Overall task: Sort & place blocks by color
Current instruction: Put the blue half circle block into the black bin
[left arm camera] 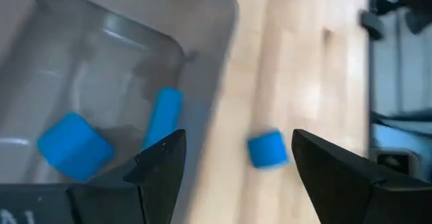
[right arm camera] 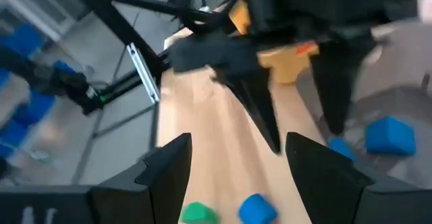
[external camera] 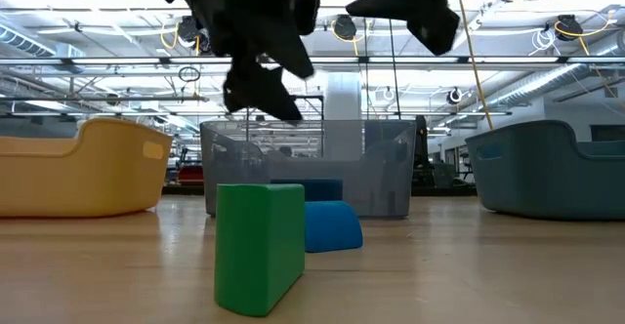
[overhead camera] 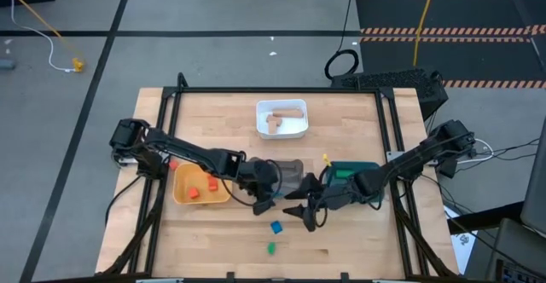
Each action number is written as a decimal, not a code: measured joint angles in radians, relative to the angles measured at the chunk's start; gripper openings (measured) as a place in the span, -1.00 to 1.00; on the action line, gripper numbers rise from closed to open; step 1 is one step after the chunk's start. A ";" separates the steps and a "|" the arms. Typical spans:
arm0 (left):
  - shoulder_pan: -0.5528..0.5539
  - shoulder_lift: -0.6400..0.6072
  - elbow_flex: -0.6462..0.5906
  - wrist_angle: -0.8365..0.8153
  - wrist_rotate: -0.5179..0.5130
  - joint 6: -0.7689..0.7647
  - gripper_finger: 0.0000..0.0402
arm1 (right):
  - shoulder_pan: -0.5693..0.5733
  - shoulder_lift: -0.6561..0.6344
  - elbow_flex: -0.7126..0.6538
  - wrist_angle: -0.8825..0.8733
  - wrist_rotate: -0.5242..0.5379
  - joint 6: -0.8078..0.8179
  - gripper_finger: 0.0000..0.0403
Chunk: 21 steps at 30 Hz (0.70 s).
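Observation:
A blue block (overhead camera: 275, 227) and a green block (overhead camera: 271, 248) lie on the table near its front edge; the low view shows the green block (external camera: 259, 246) in front of the blue block (external camera: 327, 224). Two more blue blocks (left arm camera: 74, 146) (left arm camera: 162, 116) lie in the grey tray (overhead camera: 290, 174). My left gripper (overhead camera: 271, 199) (left arm camera: 237, 135) hangs open above the table by that tray's near side, with the loose blue block (left arm camera: 266, 148) showing below, between its fingers. Just right of it, my right gripper (overhead camera: 309, 215) (right arm camera: 237, 140) hangs open and empty, above the table.
A yellow tray (overhead camera: 200, 189) with red-orange blocks stands left of the grey tray. A teal tray (overhead camera: 350, 174) stands right of it, and a white tray (overhead camera: 281, 129) with tan blocks sits at the back. The two grippers hang close together.

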 joint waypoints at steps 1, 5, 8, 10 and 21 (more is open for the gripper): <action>0.000 -0.003 0.000 -0.007 0.025 -0.005 0.35 | 0.001 0.000 0.002 -0.006 0.000 0.049 0.15; -0.008 -0.040 0.000 -0.075 0.092 -0.016 0.35 | 0.005 0.000 0.002 -0.022 -0.028 0.230 0.15; -0.027 -0.088 0.000 -0.179 0.104 -0.022 0.35 | 0.022 0.000 0.002 -0.030 -0.066 0.392 0.15; -0.043 -0.114 0.000 -0.226 0.103 -0.036 0.35 | 0.039 0.000 0.003 -0.053 -0.082 0.502 0.15; -0.255 -0.254 0.000 -0.435 -0.237 -0.181 0.35 | 0.074 0.106 0.072 -0.086 -0.077 0.708 0.15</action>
